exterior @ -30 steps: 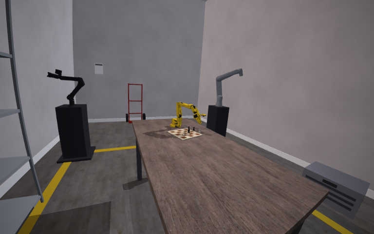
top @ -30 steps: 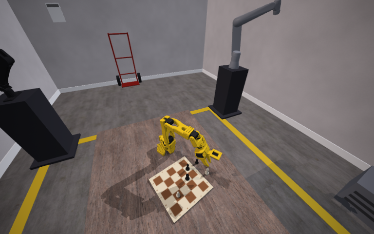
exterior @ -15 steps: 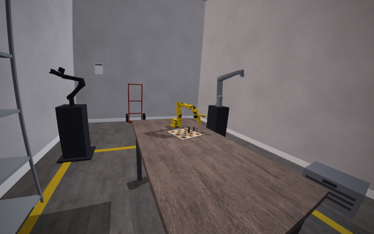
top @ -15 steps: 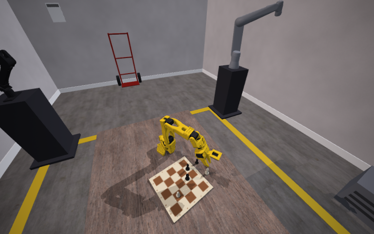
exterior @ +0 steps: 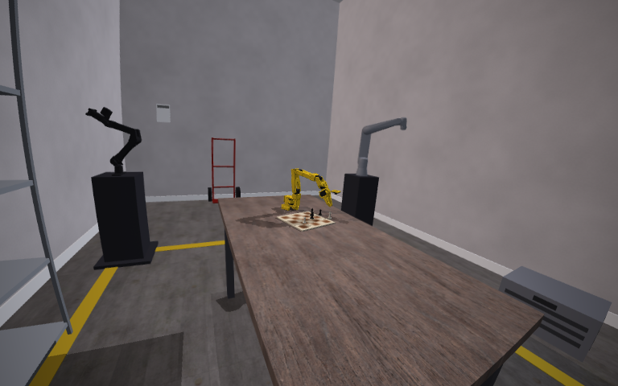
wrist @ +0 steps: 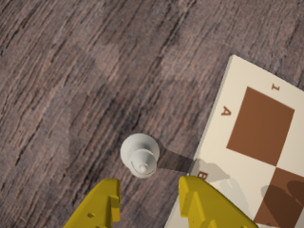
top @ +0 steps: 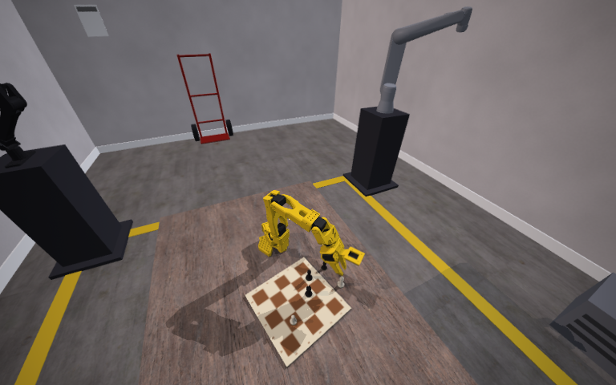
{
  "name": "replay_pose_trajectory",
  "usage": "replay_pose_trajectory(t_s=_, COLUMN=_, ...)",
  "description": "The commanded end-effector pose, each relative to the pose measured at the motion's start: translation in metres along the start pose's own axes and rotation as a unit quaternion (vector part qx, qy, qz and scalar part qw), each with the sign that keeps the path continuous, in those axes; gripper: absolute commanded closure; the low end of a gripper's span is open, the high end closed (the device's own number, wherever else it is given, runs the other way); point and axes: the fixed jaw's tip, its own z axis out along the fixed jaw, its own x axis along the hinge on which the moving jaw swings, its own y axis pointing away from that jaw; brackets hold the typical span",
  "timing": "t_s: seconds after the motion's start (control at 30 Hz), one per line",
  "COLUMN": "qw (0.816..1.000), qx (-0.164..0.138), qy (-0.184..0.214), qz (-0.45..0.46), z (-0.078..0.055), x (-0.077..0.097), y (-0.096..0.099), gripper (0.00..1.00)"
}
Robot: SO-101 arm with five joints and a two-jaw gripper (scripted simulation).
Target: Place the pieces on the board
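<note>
White piece [top: 340, 282] [wrist: 141, 154]: one item, upright on the worktop [top: 204, 272], just off the edge of the board [top: 318, 327] [wrist: 260, 127]. In the wrist view it stands beside the lettered edge, near the mark B, apart from the board but with its shadow reaching the rim. We cannot tell from its rounded body and small top knob whether it is the pawn or the bishop.

Position against the gripper [top: 334, 271] [wrist: 150, 185]: the piece lies just ahead of the two yellow tips and roughly on the line between them, not between them. In the top view the tips hang directly above it, with a small gap.

Jaws: wide apart, leaving a gap wider than the white piece, and gripping nothing.

Arm [top: 299, 215]: yellow. Its base stands on the worktop behind the board's far corner. The upper link rises, the forearm slopes down over the board's right-hand side, and the wrist points almost straight down.

Black pawn [top: 323, 265]: upright on the worktop beside the board, beneath the wrist, near the white piece.

On the board we record two black pieces [top: 309, 275] on the far squares and one white piece [top: 293, 320] towards the near side, all upright.
</note>
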Motion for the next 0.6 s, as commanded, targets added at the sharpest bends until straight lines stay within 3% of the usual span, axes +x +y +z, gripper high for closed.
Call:
replay_pose_trajectory(t_s=0.0, qw=1.000, qx=-0.003, qy=0.000, qz=0.001, z=0.001, x=0.003, y=0.003, gripper=0.90)
replay_pose_trajectory(t_s=0.27, qw=1.000, qx=-0.003, qy=0.000, qz=0.001, z=0.006, x=0.006, y=0.003, gripper=0.90)
replay_pose_trajectory(t_s=0.57, qw=1.000, qx=-0.003, qy=0.000, qz=0.001, z=0.021, x=0.015, y=0.003, gripper=0.90)
